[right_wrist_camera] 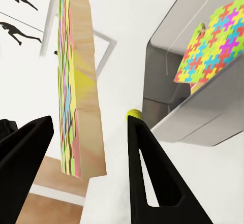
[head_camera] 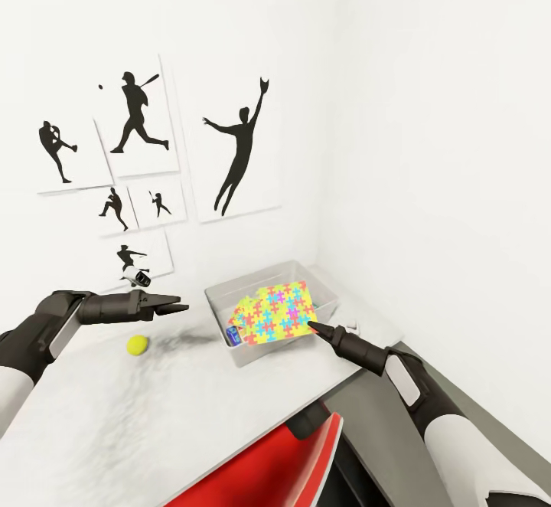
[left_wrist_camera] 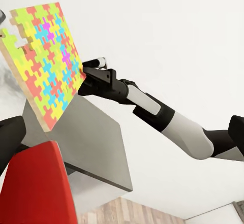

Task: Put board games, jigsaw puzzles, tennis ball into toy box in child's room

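A light grey toy box (head_camera: 260, 273) stands at the far right of the table (head_camera: 115, 423). A jigsaw puzzle (head_camera: 277, 312) hangs tilted over the box's near rim, between the spread fingers of my open right gripper (head_camera: 312, 328). In the right wrist view that puzzle (right_wrist_camera: 68, 82) is edge-on, and a second jigsaw puzzle (right_wrist_camera: 213, 43) leans inside the toy box (right_wrist_camera: 168, 46). A blue board game (head_camera: 233, 334) shows in the box's near corner. The tennis ball (head_camera: 138, 345) lies on the table just below my open, empty left gripper (head_camera: 180, 305).
A red chair (head_camera: 260, 469) stands at the table's near edge. The lower dark grey desk section (head_camera: 398, 430) runs under my right arm. White walls with black sports pictures (head_camera: 237, 147) close off the corner behind the box.
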### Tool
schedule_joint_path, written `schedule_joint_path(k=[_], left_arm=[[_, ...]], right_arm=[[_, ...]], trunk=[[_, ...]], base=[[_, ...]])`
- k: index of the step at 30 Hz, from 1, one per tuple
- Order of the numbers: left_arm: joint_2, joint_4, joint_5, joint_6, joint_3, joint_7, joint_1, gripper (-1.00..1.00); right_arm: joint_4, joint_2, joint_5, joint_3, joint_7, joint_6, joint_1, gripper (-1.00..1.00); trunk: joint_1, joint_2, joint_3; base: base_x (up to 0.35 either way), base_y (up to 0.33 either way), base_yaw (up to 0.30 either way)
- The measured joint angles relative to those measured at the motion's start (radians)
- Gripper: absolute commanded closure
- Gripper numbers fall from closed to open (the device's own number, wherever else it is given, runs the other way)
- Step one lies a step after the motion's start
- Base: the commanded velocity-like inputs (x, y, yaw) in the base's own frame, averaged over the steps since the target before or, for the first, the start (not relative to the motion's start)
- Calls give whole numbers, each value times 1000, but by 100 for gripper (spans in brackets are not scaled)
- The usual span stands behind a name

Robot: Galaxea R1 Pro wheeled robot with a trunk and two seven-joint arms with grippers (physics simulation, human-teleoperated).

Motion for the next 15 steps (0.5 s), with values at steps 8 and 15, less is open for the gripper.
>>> schedule_joint_path(k=[8,15], left_arm=[[1,0,0,0,0,0,0,-100],[1,0,0,0,1,0,0,-100]], right_arm=[[-1,0,1,1,-1,1,0,100],[-1,1,0,1,-2,1,0,100]], trunk=[[0,0,0],[0,0,0]], base=[[0,0,0],[0,0,0]])
